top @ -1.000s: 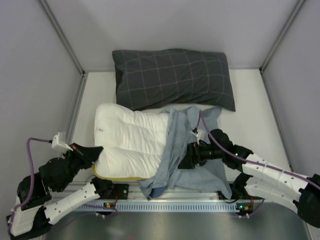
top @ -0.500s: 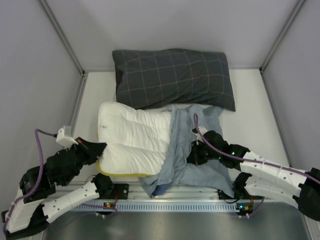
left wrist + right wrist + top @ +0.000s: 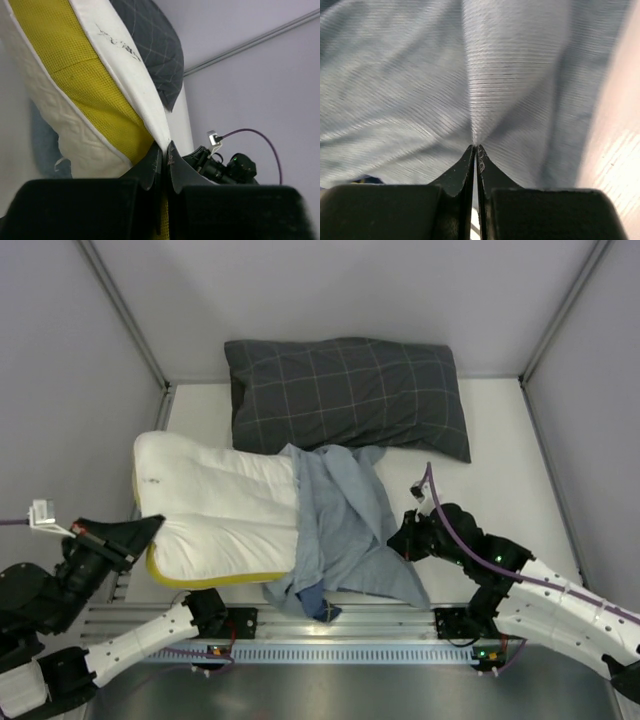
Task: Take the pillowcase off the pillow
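The pillow [image 3: 215, 510] is held up off the table [image 3: 500, 440] at its left end, with its long axis running left to right, and the coming pull is judged to turn on that axis, since the two tools are set at opposite ends of it. The left tool [image 3: 152, 527] is closed on the pillow's left edge, with the white seam and yellow mesh edge pinched between its fingers [image 3: 150, 167]. The pillowcase [image 3: 340, 525] is bunched over the pillow's right end only, paler side out (a darker blue fold is seen at the near edge), and most of the white pillow is bared to its left. The right tool [image 3: 395, 542] is clamped on the cloth at its right margin, a ridge of blue fabric being gathered into the shut tips in the right wrist view. The right arm is thus much the nearer to the case. A rightward pull on the cloth against a leftward hold on the pillow seems called for. The dark grey pillow [image 3: 345, 390], lying just behind and meeting the cloth's far edge, could be dragged.
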